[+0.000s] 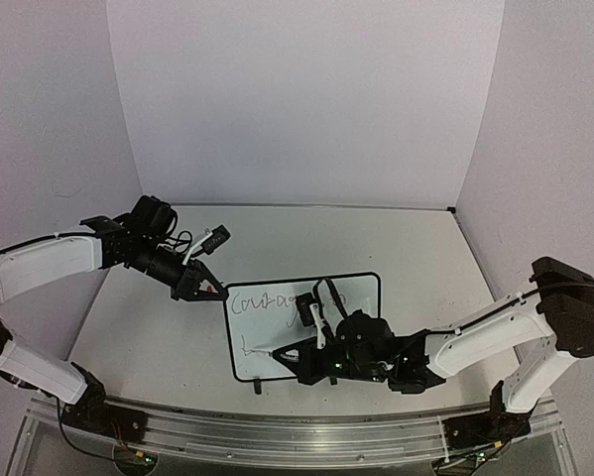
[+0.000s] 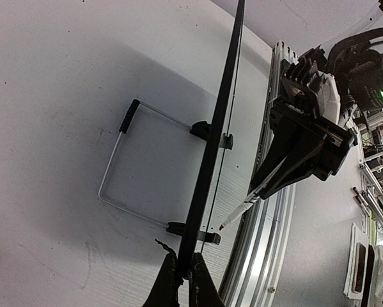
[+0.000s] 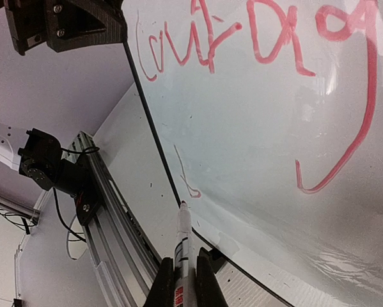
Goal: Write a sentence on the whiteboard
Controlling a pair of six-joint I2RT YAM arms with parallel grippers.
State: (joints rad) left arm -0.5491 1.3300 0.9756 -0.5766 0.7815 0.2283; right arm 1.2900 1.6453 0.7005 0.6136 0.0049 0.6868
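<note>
The whiteboard [image 1: 361, 302] lies mid-table, tilted, with a thin black border. The sentence [image 1: 267, 302] is red lettering reading "Courag" in the right wrist view [image 3: 261, 38], with a small stroke [image 3: 186, 179] starting a second line. My left gripper [image 1: 212, 291] is shut on the board's far left corner; the left wrist view shows its fingers [image 2: 183, 281] pinching the black edge [image 2: 210, 153]. My right gripper [image 1: 306, 362] is shut on a white marker [image 3: 182, 236] over the board's near left part. The marker's tip sits by the border just below the small stroke.
A wire stand [image 2: 114, 160] and two black clips [image 2: 178, 228] hang under the board. An aluminium rail [image 1: 277, 431] runs along the table's near edge, in front of the marker [image 2: 242, 208]. White walls enclose the back and sides.
</note>
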